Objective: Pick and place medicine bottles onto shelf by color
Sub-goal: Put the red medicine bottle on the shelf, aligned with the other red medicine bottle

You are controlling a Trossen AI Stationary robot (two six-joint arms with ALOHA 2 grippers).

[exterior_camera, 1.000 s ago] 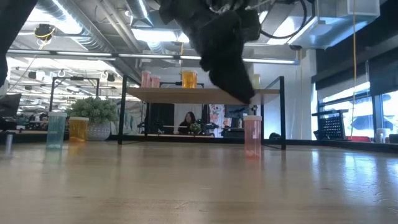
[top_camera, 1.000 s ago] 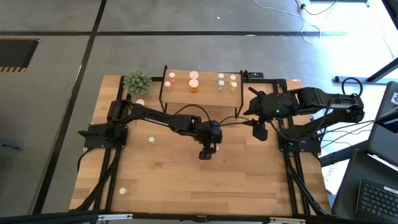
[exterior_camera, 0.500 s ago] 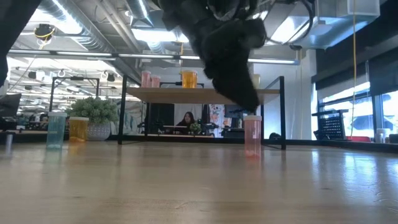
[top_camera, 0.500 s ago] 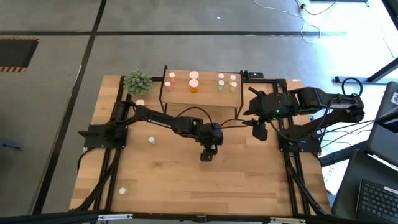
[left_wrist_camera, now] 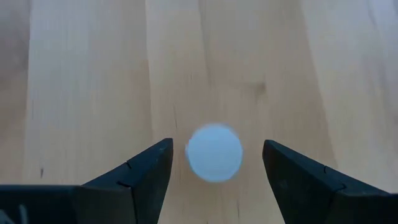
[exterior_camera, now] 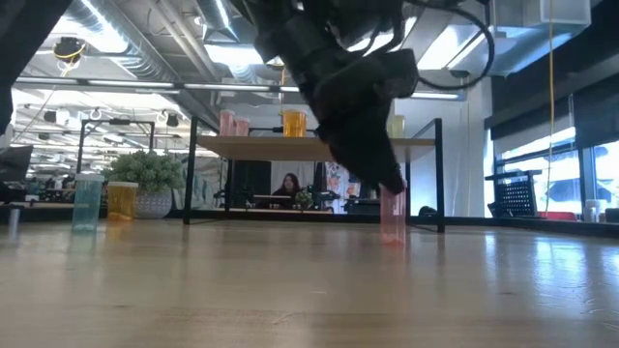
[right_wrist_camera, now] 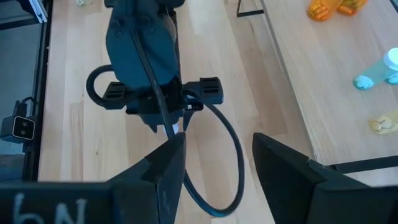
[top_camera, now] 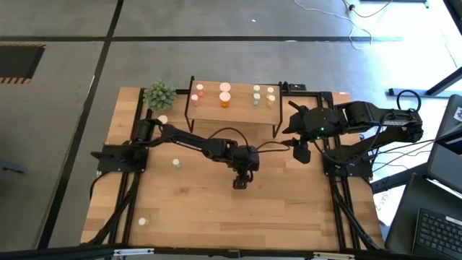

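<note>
From above, the left gripper (top_camera: 241, 182) hangs over the middle of the table (top_camera: 188, 209), its arm reaching in from the left edge, while the right gripper (top_camera: 301, 153) waits just right of the shelf (top_camera: 232, 108) at the upper centre. On the shelf stand small bottles: pink ones (top_camera: 199, 92) at its left end, two orange ones (top_camera: 226, 100) in the middle, pale green-yellow ones (top_camera: 263, 96) at its right. A potted plant (top_camera: 159, 94) sits at the shelf's left, and loose bottles (top_camera: 175, 163) lie on the table's left half. At table height, the dark left gripper (exterior_camera: 372, 145) fills the upper centre, its tip coming down right at a pink bottle (exterior_camera: 393, 215) standing on the table before the shelf (exterior_camera: 319, 147); a teal bottle and an orange bottle (exterior_camera: 122, 200) stand at far left. From the left wrist, the fingers (left_wrist_camera: 140, 177) stand apart, with a white bottle cap (left_wrist_camera: 214, 152) between them, untouched. From the right wrist, that gripper's fingers (right_wrist_camera: 168, 165) are spread too, holding nothing.
</note>
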